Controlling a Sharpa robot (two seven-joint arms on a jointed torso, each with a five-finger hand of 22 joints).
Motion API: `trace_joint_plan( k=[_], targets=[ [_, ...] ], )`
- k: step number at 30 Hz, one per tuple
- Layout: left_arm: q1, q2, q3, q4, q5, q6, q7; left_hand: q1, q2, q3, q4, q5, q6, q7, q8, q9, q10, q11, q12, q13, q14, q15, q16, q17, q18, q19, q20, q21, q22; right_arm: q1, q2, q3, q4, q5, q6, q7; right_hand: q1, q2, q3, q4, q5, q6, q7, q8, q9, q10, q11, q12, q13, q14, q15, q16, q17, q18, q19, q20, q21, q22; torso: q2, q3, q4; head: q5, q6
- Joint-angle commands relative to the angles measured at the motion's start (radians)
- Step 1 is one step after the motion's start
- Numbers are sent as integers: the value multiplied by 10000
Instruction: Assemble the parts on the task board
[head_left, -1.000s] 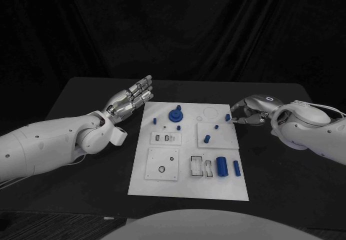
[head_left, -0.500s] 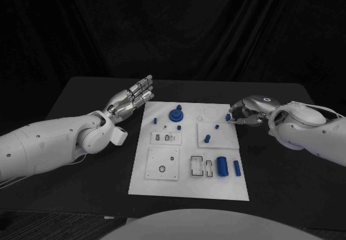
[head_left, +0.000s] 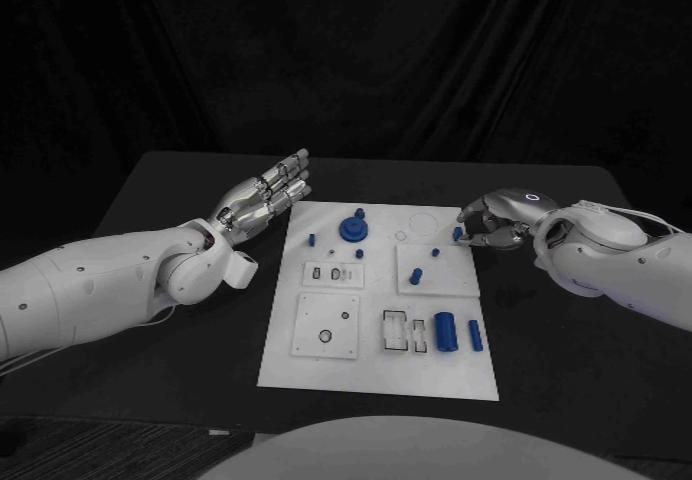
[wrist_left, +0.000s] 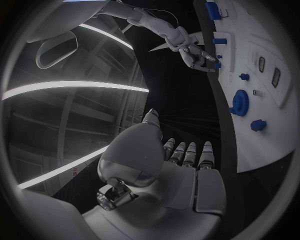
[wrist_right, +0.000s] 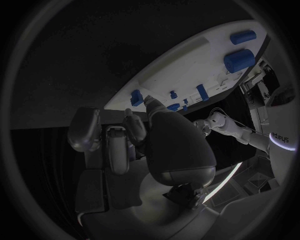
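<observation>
The white task board (head_left: 378, 375) lies in the middle of the black table. A blue gear (head_left: 351, 232) stands near its far edge, with small blue pegs (head_left: 414, 278) around it and two blue cylinders (head_left: 444, 333) near its right side. My right hand (head_left: 495, 224) is curled at the board's right edge, thumb and fingertips around a small blue part (head_left: 457, 234). The right wrist view shows that small blue part (wrist_right: 135, 97) against my thumb tip. My left hand (head_left: 268, 194) hovers flat and open beside the board's far left corner, holding nothing.
Rectangular slots (head_left: 394, 332) and a square plate with holes (head_left: 326, 326) lie on the board's near half. Bare black table (head_left: 173, 380) surrounds the board. In the left wrist view my right hand (wrist_left: 195, 54) is seen across the task board (wrist_left: 262, 115).
My right forearm has edged slightly towards the board, while the hand stays curled by the small blue part at the edge. The left hand has not moved.
</observation>
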Motion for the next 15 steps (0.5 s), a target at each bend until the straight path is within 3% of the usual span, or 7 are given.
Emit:
trace_joint_plan(
  k=[1,15],
  targets=[
    [-13,27,7,-6,-1,178,394,-52,25,-20,40,-51,14,62,31,16,1,-49,-66,-9,-4,64,-36,-16,-17,10,-16,-33,-10,-35,25,8,-31,-14,-166,52,132,37,9,-83,-64,29,62,66,35,1141,2,4245,3845,870,76,-33,2128,-32,-55,11,-56,1552,0,-3,-16,-13,4],
    [-20,59,7,-38,-1,273,362,-91,58,-26,83,-54,36,91,37,20,1,-50,-66,-9,-4,74,-36,-16,-11,10,-1,-33,-10,-57,153,8,-128,-15,-211,144,286,55,12,-278,-89,229,77,355,536,1141,20,4245,3845,863,97,-32,2121,-23,-113,37,-55,1542,-3,0,-4,-15,-18]
  ],
)
